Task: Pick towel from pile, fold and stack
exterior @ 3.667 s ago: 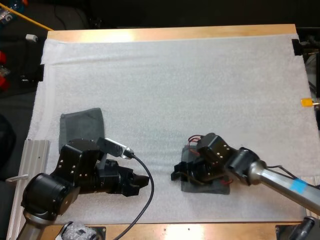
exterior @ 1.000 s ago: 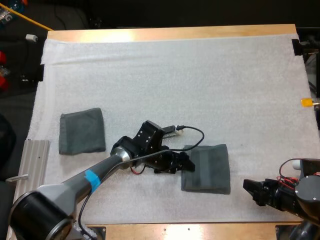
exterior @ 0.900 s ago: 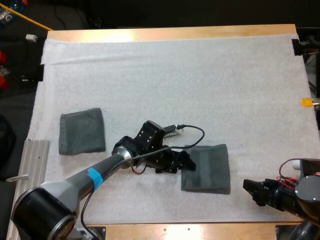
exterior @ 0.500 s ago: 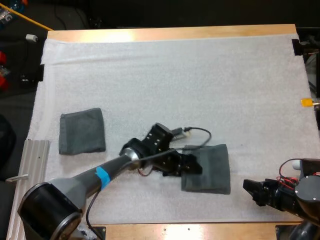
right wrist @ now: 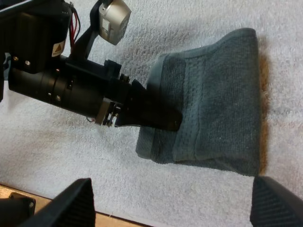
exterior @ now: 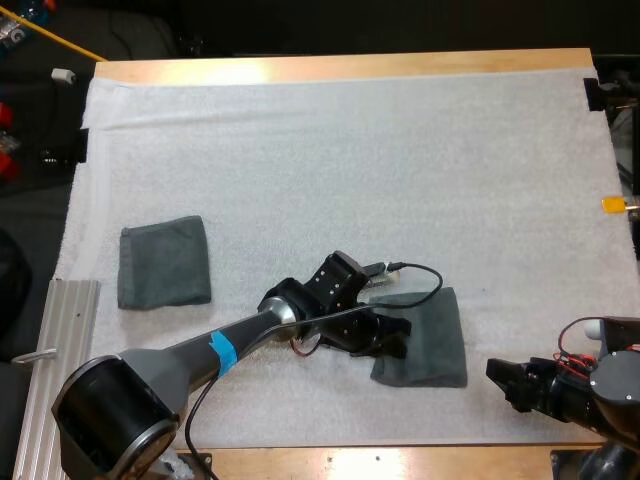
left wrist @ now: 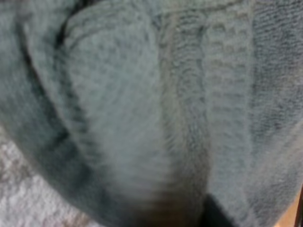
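With the left gripper (exterior: 390, 338) at the left edge of the folded towel (exterior: 432, 342) (its hold on the cloth cannot be told), pinch every layer before lifting toward the second towel (exterior: 164, 261) at the left of the mat (exterior: 350, 150), with the right gripper (exterior: 500, 385), spread open and empty, parked clear.

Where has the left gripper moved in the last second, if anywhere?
Yes. The left gripper slid right, farther from the left towel, onto the right towel.
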Tool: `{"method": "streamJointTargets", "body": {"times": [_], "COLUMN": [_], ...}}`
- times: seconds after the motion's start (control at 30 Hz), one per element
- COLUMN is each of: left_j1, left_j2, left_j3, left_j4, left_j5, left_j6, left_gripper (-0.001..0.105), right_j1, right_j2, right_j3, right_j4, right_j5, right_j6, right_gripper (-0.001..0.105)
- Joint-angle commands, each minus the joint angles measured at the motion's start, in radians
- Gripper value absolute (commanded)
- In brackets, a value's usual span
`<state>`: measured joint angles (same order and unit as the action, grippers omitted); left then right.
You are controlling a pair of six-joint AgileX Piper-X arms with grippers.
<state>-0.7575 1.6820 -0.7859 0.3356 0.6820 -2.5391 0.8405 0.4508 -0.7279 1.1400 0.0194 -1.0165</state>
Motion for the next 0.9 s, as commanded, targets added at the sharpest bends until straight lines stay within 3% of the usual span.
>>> {"method": "streamJointTargets", "body": {"times": [0.0,0.2,0.33,0.6,0.87], "left_j1": [-0.007,0.002,0.061,0.319,0.586], "left_j2": [-0.002,-0.063,-0.135,-0.270,-0.291], "left_j3": [-0.003,-0.003,-0.003,-0.039,-0.211], "left_j4": [-0.002,0.032,0.112,0.392,0.714], "left_j5": [0.002,-0.024,-0.066,-0.105,-0.304], "left_j6": [0.022,0.100,0.186,0.442,0.776], "left_gripper": [0.000,0.000,0.000,0.000,0.000], "right_j1": [0.002,0.002,0.002,0.002,0.002], "right_j2": [-0.004,-0.004,-0.004,-0.004,-0.004], "right_j3": [-0.006,-0.006,-0.006,-0.006,-0.006], "right_j4": [0.004,0.004,0.004,0.004,0.004], "right_j5": [0.003,0.003,0.003,0.003,0.003], "right_j6": [-0.012,-0.012,-0.012,-0.012,-0.012], "right_gripper": [0.066,0.066,0.066,0.066,0.066]}}
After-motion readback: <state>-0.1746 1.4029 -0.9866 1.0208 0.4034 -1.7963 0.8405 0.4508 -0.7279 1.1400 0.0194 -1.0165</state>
